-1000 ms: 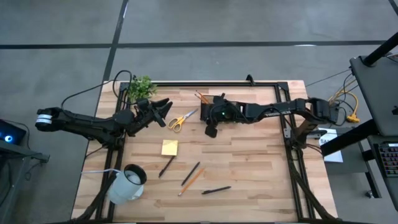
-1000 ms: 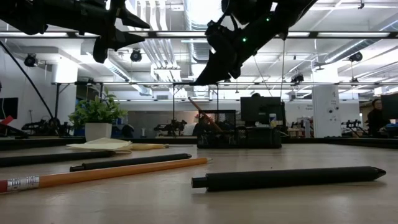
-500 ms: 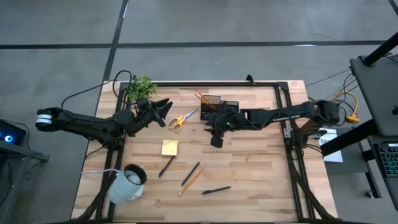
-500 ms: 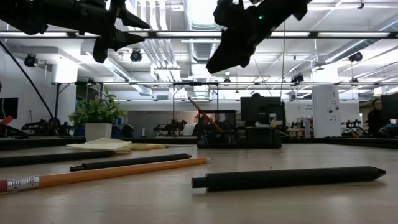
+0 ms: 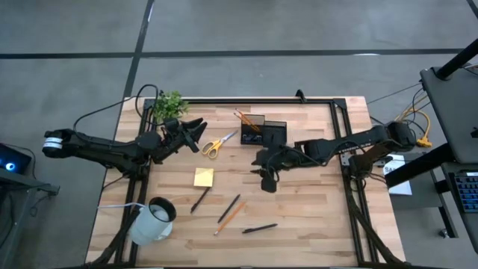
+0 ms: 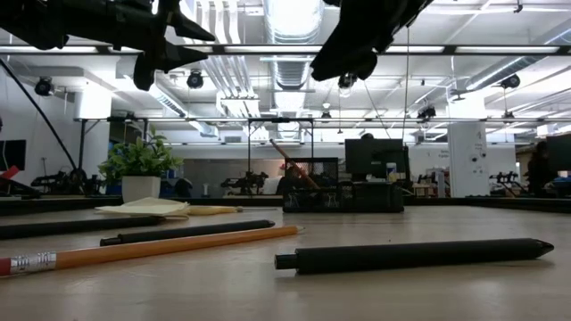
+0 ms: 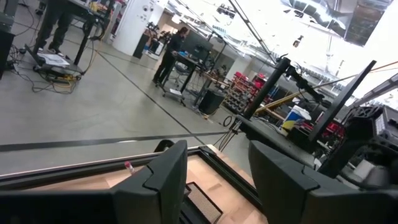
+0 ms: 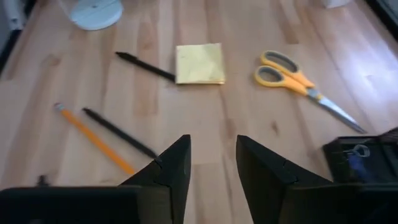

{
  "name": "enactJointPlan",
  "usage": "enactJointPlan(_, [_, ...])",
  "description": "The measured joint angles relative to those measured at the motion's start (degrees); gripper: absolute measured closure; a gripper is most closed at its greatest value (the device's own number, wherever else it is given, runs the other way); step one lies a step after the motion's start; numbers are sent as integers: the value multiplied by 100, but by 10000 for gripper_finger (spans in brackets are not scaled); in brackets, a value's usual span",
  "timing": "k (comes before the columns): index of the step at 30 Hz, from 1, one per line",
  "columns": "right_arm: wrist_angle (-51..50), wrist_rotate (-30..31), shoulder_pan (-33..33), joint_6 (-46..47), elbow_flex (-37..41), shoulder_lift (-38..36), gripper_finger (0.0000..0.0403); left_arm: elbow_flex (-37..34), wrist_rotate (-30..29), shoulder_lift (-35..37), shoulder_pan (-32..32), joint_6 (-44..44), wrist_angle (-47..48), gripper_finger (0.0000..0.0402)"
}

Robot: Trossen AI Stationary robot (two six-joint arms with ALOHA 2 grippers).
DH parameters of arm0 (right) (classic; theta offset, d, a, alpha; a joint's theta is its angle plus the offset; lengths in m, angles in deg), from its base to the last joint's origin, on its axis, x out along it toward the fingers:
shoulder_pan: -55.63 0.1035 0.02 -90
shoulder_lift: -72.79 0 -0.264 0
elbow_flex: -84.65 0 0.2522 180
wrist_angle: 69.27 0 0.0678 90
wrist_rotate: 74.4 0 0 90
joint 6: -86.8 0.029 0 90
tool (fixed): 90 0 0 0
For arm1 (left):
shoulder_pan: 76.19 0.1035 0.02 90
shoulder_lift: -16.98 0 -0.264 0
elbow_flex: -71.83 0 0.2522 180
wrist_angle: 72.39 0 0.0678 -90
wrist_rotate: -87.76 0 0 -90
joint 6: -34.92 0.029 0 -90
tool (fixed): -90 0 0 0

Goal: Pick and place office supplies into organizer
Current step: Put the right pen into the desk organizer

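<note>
Seen from above, the right gripper point(image 5: 267, 181) hangs over the middle of the wooden table point(image 5: 314, 217), fingers parted and holding nothing, apparently placed to reach the loose supplies: sticky-note pad point(image 5: 203, 177), scissors point(image 5: 217, 143), pens and a pencil point(image 5: 230, 217). The left gripper point(image 5: 196, 133) waits open and empty near the scissors. The organizer point(image 5: 263, 129), two pencils inside, stands at the far edge; no writing is readable.

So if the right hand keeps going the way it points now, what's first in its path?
Probably bare table: the right hand, open and empty, points between the dark pen beside the pencil and the scissors. Farther along lies the yellow sticky pad. Height is hard to judge.
</note>
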Motion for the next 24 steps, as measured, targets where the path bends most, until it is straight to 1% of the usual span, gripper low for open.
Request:
enactJointPlan(7, [-18, 0, 493, 256, 0, 4, 274, 0, 0, 0, 2, -2, -7, 244])
enactJointPlan(12, [-37, -2, 869, 488, 0, 4, 273, 0, -1, 0, 1, 0, 0, 244])
enactJointPlan(18, [-464, -7, 1454, 603, 0, 7, 273, 0, 0, 0, 0, 0, 0, 244])
enactJointPlan(24, [-455, 0, 1850, 1350, 0, 7, 274, 0, 0, 0, -2, 4, 2, 244])
